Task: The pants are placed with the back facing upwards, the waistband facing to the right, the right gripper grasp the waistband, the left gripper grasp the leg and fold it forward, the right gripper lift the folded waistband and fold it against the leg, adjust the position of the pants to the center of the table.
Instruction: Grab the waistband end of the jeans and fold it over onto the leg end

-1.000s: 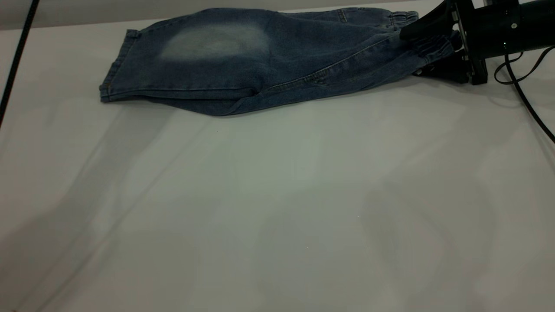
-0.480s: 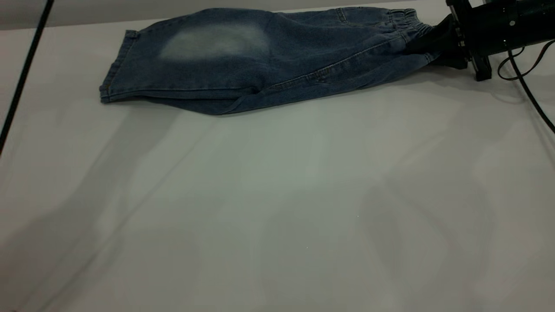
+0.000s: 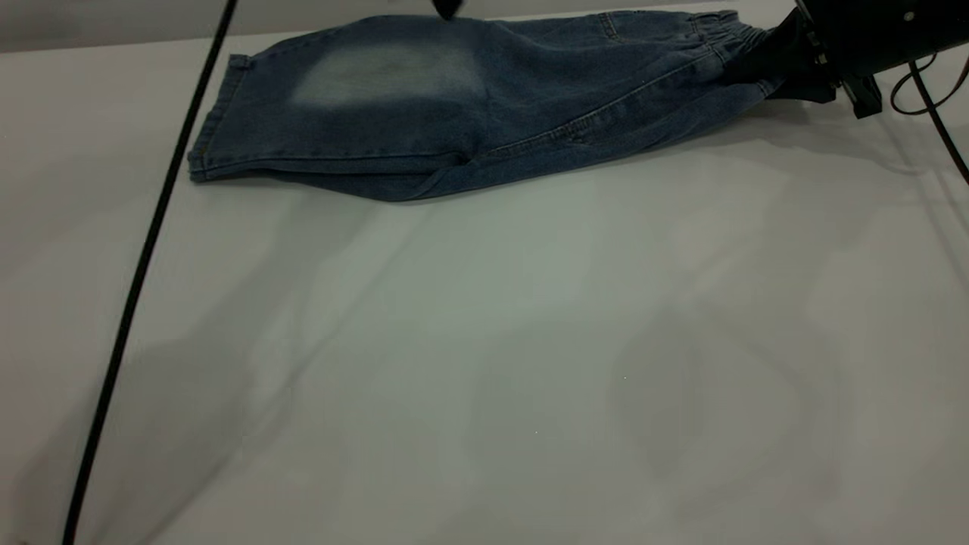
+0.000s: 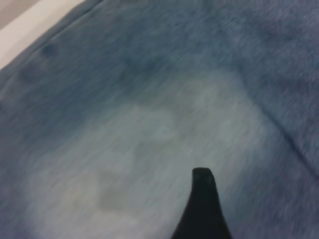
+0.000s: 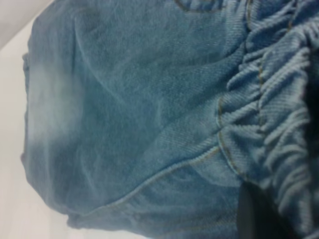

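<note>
The right gripper (image 3: pixel 764 60) was clamped on the waistband (image 3: pixel 719 34), holding that ruched end at the table's (image 3: pixel 484 341) far right edge, with its thin cable (image 3: pixel 935 113) trailing off to the right. The pants (image 3: pixel 469 106) lay folded lengthwise along the far edge, hem to the left, a pale patch (image 3: pixel 386 72) on top. One tip of the left gripper (image 4: pixel 202 204) hung over that patch; whether its fingers were apart I cannot tell, and a black cable (image 3: pixel 144 265) crossed the left foreground.

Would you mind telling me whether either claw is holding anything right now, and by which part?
The right claw grips the pants by the waistband. The left claw is over the leg's pale patch, holding nothing visible.
</note>
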Controlling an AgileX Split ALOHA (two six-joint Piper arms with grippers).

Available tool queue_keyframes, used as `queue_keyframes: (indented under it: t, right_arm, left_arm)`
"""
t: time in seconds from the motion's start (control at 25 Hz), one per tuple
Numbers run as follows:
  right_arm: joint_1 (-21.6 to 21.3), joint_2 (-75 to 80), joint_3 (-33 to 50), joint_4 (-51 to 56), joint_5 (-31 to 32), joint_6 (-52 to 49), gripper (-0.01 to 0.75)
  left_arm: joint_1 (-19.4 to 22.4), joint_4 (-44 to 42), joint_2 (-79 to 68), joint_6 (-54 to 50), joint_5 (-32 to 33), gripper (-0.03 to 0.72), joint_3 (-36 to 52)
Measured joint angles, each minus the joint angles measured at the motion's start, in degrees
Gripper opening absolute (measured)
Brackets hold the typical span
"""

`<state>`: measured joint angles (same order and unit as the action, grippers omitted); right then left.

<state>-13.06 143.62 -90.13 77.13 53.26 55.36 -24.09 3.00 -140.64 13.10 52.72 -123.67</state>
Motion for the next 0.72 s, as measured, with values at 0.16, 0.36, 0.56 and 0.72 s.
queue_keyframes:
  t: [0.16,0.36,0.56,0.72]
  right_arm:
    - [0.00,-0.42,0.00,-0.90,0.12,-0.61,0.087]
    - [0.00,-0.46,0.00,-0.77,0.56,-0.74,0.087]
    - [0.37,-1.19,0.00,-0.65,0.76,-0.79,0.087]
    - [1.21,-2.56,0.00,0.30,1.32,-0.74,0.087]
  left_arm:
    - [-1.17,0.00,-6.75,0.00,2.59,0.517,-8.29]
    - [-1.25,-0.11,-13.09,0.00,3.71,0.517,-13.83]
    - [-1.25,-0.22,-15.81,-0.04,3.81,0.517,-13.82]
    - [-1.25,-0.25,-16.75,-0.04,3.35,0.517,-13.82]
